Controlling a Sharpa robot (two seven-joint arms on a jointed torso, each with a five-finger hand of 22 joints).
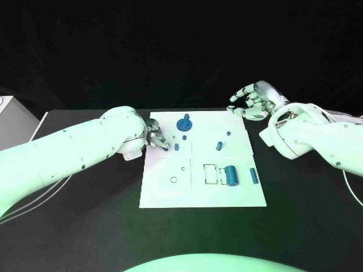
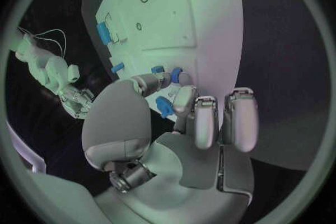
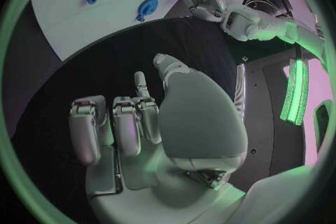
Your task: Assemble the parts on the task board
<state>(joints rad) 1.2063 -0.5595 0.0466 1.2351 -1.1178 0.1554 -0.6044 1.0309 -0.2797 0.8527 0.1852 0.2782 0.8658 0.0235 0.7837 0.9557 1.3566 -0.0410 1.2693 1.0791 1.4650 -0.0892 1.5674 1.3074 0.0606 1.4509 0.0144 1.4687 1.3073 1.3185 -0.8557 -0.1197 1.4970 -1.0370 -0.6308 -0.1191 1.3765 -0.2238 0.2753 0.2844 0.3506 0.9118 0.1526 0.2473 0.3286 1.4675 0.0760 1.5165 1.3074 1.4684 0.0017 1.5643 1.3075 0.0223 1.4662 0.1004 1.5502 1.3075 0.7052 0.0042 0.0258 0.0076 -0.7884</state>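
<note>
**Q:** What occupies the left hand (image 1: 155,137)?

**A:** It hovers low over the left side of the task board (image 1: 202,192), fingers curled down around a small blue part (image 2: 165,105). In the left wrist view the fingertips (image 2: 183,96) close about this piece; whether it is lifted or merely touched cannot be told.

**Q:** What lies around that hand?

**A:** Just beyond its fingertips stands a blue gear (image 1: 184,124) with a knob on top. A small blue peg (image 1: 177,147) sits just beside the fingers, and a short blue pin (image 1: 218,145) lies farther out toward the right hand. Nearer the robot, a large blue cylinder (image 1: 232,175) and a slimmer blue bar (image 1: 253,175) lie side by side next to a rectangular recess (image 1: 210,174). Two small round holes (image 1: 173,179) mark the board on the left hand's near side.

**Q:** And the right hand (image 1: 252,101)?

**A:** It hovers off the board's far right corner, above the black table (image 1: 83,226). Its fingers are loosely curled, holding nothing; the right wrist view shows the palm empty, with the gear well apart from it.

**Q:** Does anything obstruct the left hand?

**A:** A small blue peg stands closest, near but apart.
</note>
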